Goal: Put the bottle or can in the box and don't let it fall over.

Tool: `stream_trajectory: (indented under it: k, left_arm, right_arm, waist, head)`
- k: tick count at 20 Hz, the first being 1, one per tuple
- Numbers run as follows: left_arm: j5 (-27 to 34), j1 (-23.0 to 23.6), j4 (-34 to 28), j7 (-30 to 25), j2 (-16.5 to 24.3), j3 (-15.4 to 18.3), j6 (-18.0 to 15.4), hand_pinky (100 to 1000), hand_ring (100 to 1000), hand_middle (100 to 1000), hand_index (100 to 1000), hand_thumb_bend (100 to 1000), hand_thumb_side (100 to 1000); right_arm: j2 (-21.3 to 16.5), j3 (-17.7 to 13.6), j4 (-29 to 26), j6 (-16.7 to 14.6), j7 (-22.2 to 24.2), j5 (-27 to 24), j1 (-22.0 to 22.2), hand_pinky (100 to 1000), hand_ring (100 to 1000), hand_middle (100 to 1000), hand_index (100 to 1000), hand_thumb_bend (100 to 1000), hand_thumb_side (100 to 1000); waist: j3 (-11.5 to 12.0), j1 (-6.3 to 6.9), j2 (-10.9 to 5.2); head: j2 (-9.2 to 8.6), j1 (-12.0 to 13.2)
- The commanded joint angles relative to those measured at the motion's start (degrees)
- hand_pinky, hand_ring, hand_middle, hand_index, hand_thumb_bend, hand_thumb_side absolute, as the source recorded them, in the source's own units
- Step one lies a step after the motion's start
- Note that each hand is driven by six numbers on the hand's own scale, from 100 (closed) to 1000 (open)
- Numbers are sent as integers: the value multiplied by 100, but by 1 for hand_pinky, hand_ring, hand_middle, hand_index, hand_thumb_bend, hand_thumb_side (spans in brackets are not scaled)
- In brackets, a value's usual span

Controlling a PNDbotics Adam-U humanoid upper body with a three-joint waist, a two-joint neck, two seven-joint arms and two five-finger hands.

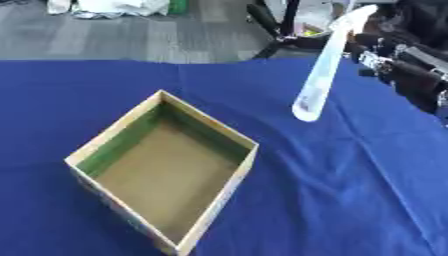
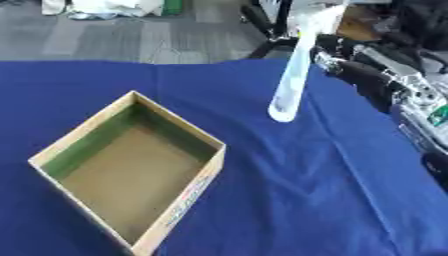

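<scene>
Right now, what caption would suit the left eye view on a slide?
A clear bottle stands right of an open cardboard box on a blue tablecloth.

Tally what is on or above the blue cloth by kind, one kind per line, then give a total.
Clear plastic bottle, standing on the cloth: 1
Open cardboard box, nothing inside: 1
Total: 2
</scene>
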Motion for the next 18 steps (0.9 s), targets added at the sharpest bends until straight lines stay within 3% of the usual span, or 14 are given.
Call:
stream_trajectory:
  k: [1,18]
  left_arm:
    - [21,-70,-55,-13,100,14,-12,924,1000,1000,734,528,579]
    - [21,-123,-27,-61,90,16,-66,925,1000,1000,734,523,584]
  right_arm:
    - [-185,-60,16,-25,-22,-29,-86,986,1000,1000,1000,100,511]
    - [-254,-72,190,-190,-95,164,-290,990,1000,1000,1000,100,489]
  waist:
    - [9,25,-45]
    - [53,94,124]
  head:
    - [-82,-27]
    - [-279,-157]
